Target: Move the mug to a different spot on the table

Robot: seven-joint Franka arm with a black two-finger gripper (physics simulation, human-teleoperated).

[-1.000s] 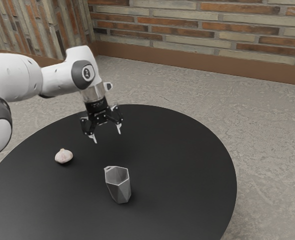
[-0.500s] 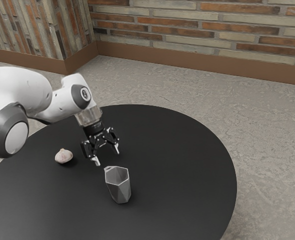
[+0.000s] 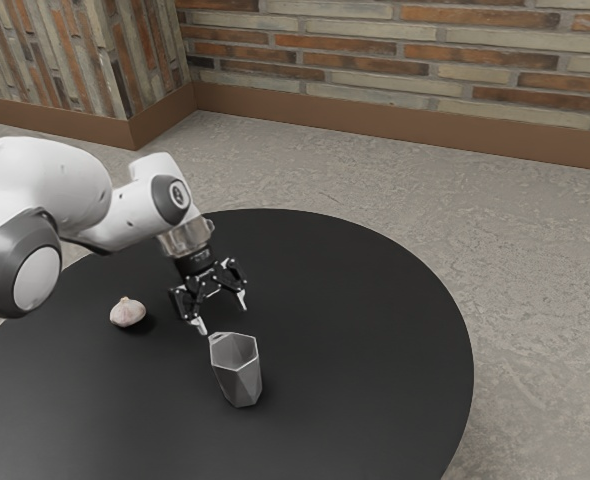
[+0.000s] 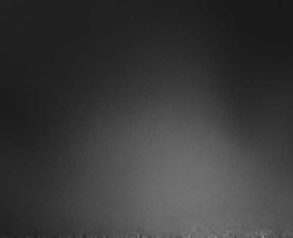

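Room for moving lay mostly toward the exterior view's right, where the round table spread bare and black from its middle to its far and right edges. A narrower bare strip ran along the near edge. The mug stood upright toward the table's near edge, somewhat to the exterior view's left of the middle, touching nothing. It was a grey cup with flat, faceted sides tapering to a narrower base, a dull metallic sheen and an open mouth. The gripper hung just above and behind the mug's rim, its black fingers with pale tips spread apart and holding nothing. The white arm, smooth and rounded with grey joint caps, reached in from the exterior view's left. A garlic bulb, pale pink and lumpy, lay near the table's left edge, apart from the mug and beside the gripper. The tabletop was matte and smooth. The floor around it was speckled grey, and a brick wall with a brown skirting stood behind. The wrist view gave a dark grey blur, paler toward the middle, and I could not tell of what.
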